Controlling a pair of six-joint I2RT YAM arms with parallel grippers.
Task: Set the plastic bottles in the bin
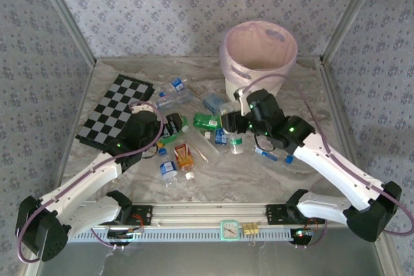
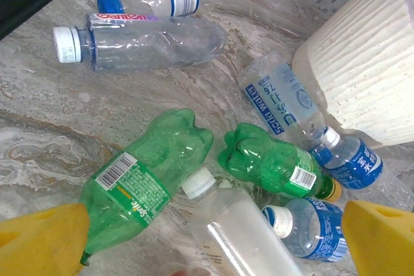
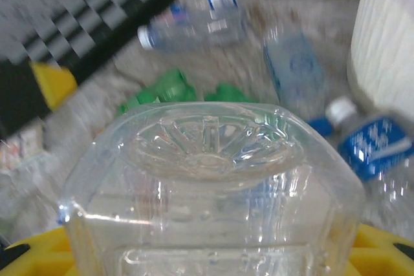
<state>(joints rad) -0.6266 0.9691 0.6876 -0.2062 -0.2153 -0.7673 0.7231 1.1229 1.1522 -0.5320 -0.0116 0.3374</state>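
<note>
Right wrist, end effector gripping clear bottle (base outward)

Bin: round, white ribbed wall, pale pink bag liner, upright, mouth open, at table's 1 o'clock.
Plastic bottles: scattered mid-table, at bin's 7 o'clock, mostly lying flat.
Green Sprite bottle and second green bottle: on sides, bases near each other.
White-capped clear bottle: at 11 o'clock from Sprite.
Soda-water bottle: beside bin wall (contact unclear).
Orange-red bottle: at pile's 7 o'clock.
Ribbed-base clear bottle: base toward lens.
</note>
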